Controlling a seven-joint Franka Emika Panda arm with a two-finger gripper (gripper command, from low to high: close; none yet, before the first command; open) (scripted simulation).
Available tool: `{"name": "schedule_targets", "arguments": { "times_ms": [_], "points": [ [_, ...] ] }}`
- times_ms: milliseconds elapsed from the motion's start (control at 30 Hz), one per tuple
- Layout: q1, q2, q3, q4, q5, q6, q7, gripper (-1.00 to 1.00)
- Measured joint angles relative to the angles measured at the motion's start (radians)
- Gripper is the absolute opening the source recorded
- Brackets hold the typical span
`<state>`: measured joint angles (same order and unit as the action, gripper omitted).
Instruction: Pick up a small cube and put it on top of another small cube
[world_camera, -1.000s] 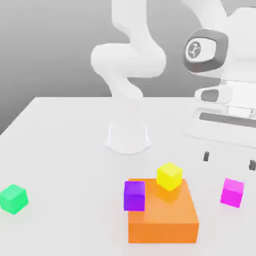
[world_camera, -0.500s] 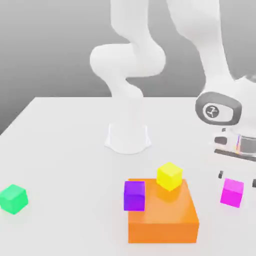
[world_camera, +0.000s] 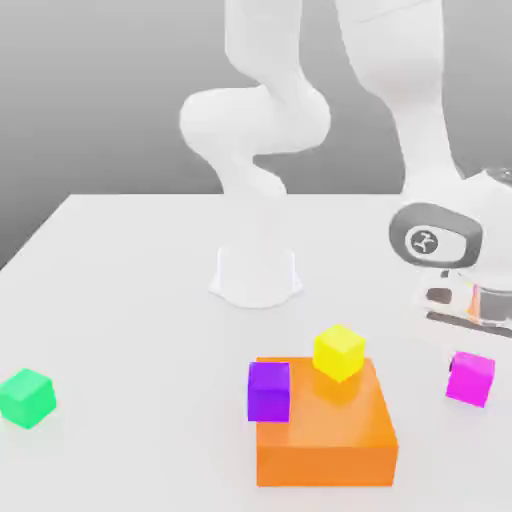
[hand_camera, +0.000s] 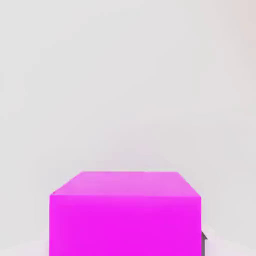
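Sitting between the jaws (world_camera: 468, 370), the magenta cube (world_camera: 471, 379) is gripped, near the orange block (world_camera: 325, 425).

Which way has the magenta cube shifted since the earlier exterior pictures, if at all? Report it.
Yes: the magenta cube has moved slightly toward the exterior view's right and up in that picture, a little farther from the orange block.

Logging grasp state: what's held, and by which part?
The magenta cube, seemingly by opposite side faces, in the end effector; exact contact spots can't be told.
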<state>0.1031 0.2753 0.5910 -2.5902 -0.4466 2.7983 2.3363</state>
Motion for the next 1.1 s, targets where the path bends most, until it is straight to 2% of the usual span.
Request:
{"name": "schedule_targets", "arguments": {
  "times_ms": [100,367,533,767,833,967,1000,1100],
  "points": [
    [-0.054,-0.074,0.065,-0.024,0.099,-0.047,-0.076,-1.0],
    [-0.15,-0.315,0.026,-0.107,0.275,-0.208,-0.226,-1.0],
    [-0.133,-0.486,-0.055,-0.166,0.432,-0.296,-0.354,-1.0],
    [-0.07,-0.726,-0.226,-0.252,0.637,-0.405,-0.522,-1.0],
    [-0.066,-0.725,-0.243,-0.272,0.662,-0.376,-0.541,-1.0],
    [-0.081,-0.608,-0.224,-0.304,0.661,-0.225,-0.536,-1.0],
    [-0.083,-0.576,-0.218,-0.312,0.659,-0.186,-0.533,1.0],
    [-0.083,-0.576,-0.218,-0.312,0.659,-0.186,-0.533,1.0]
  ]
}}
